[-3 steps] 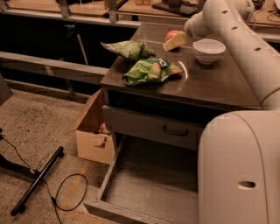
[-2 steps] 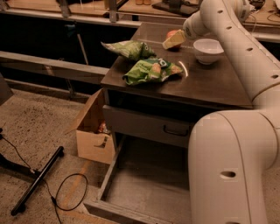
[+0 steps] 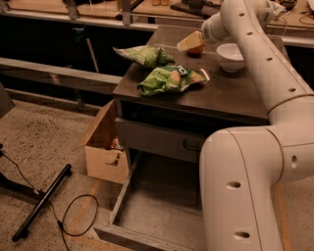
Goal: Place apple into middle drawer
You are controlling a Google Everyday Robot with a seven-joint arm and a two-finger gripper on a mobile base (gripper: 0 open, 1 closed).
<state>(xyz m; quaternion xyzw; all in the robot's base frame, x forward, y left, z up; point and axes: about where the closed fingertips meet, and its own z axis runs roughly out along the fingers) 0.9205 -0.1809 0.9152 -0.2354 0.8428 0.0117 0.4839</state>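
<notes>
The arm [image 3: 255, 54] stretches across the tabletop [image 3: 225, 93], gripper [image 3: 189, 43] tilted down-left at the round apple [image 3: 198, 49] beside the bowl [image 3: 230, 57]; its grip cannot be told.

place: lab or workshop test area | evidence: speckled hard floor [image 3: 44, 142], loose black cable [image 3: 73, 218], open cardboard box [image 3: 104, 156] beside grey metal drawer cabinet [image 3: 230, 93], wooden benches [image 3: 44, 5] behind | gripper [image 3: 192, 43]: above cabinet's top, near white bowl [image 3: 230, 56]

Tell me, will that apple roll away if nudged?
Probably: the apple looks round, so it may roll on the flat cabinet top. It seems small and firm, so the gripper, right over it, could likely lift it without squashing.
</notes>
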